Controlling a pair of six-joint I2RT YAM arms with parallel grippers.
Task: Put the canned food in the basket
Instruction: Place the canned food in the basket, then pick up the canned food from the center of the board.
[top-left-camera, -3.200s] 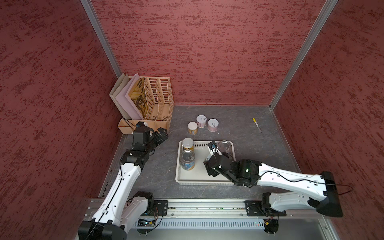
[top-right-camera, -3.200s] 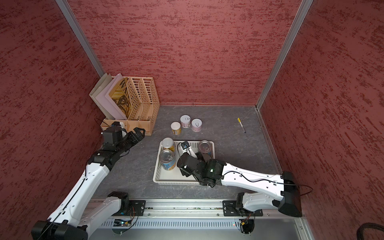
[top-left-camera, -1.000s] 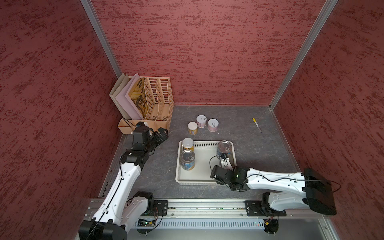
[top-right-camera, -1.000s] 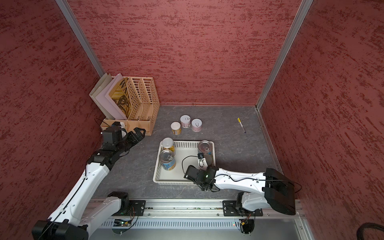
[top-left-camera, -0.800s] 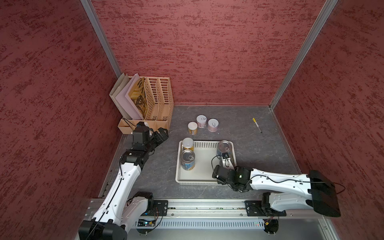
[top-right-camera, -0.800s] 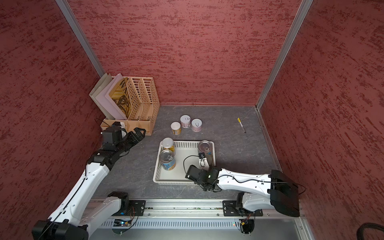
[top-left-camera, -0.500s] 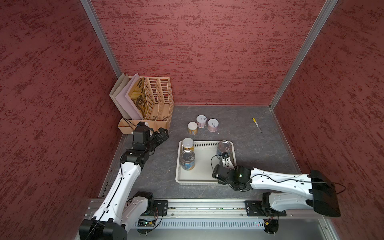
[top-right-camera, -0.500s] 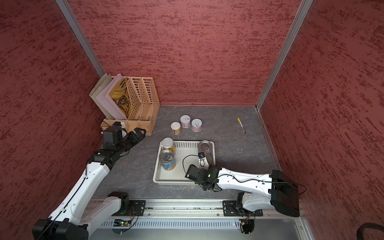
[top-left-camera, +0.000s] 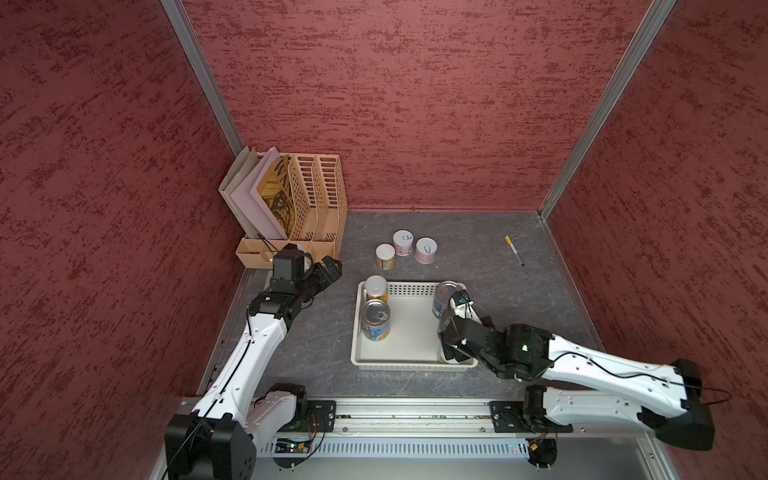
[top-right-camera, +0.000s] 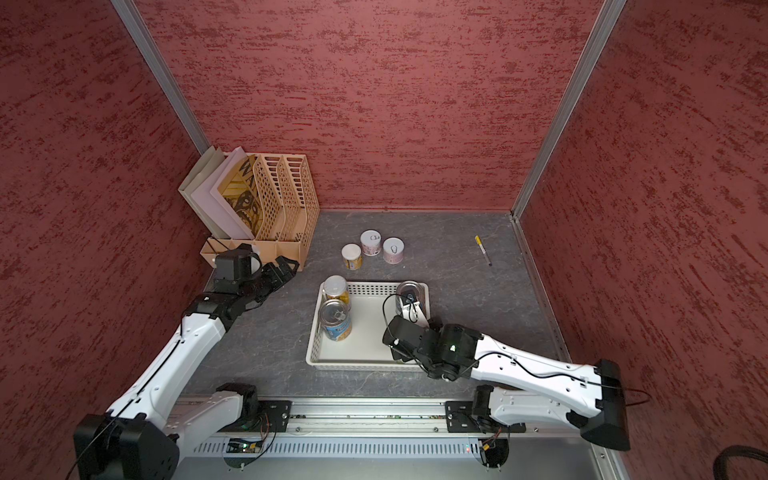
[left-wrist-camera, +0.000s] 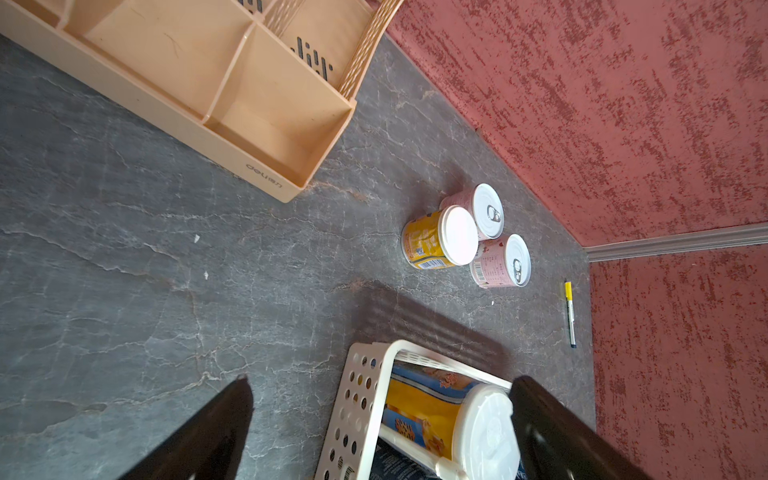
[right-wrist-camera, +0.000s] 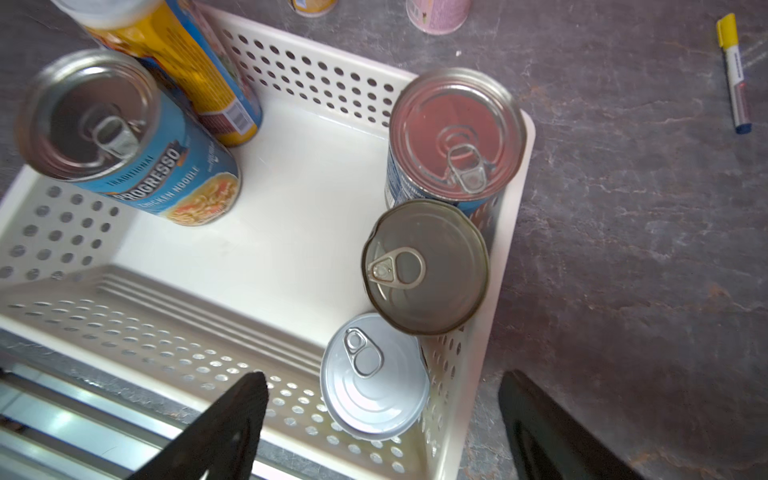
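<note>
1. Red textured walls (top-left-camera: 415, 104) box in a grey marbled surface (top-left-camera: 519, 299), and the white basket (top-left-camera: 411, 362) sits toward its near edge, roughly central.
2. Five cans stand upright in the basket. A tall yellow can (top-left-camera: 376, 286) with a white lid and a blue soup can (top-left-camera: 375, 313) are along its left side.
3. Along its right side are a silver-topped blue can (top-left-camera: 446, 291) at the far corner, a dull-topped can (right-wrist-camera: 426, 266) next to it, and a low silver can (right-wrist-camera: 374, 376) at the near corner.
4. Three cans remain on the surface just beyond the basket's far wall. They are a small yellow can (top-left-camera: 385, 254) and two pink cans (top-left-camera: 402, 242) (top-left-camera: 426, 249), bunched close, touching or nearly so.
5. By that count the task looks past halfway, with five in and three to go.
6. The right fingers (right-wrist-camera: 224, 428) are spread wide and hold nothing, hanging over the basket's near right corner above the low silver can.
7. The left fingers (left-wrist-camera: 199, 436) are also wide and empty, over bare surface between the beige file organizer (top-left-camera: 307, 199) and the basket's far left corner.
8. The basket's middle floor is open, with likely room enough for all three.
9. The trio's tight packing leaves little gap for a finger between cans, so their outer sides look easier to reach.
10. Open surface surrounds the trio. The organizer stands to its left, the back wall is behind it, and a yellow-capped pen (top-left-camera: 514, 250) lies well apart to the right.
</note>
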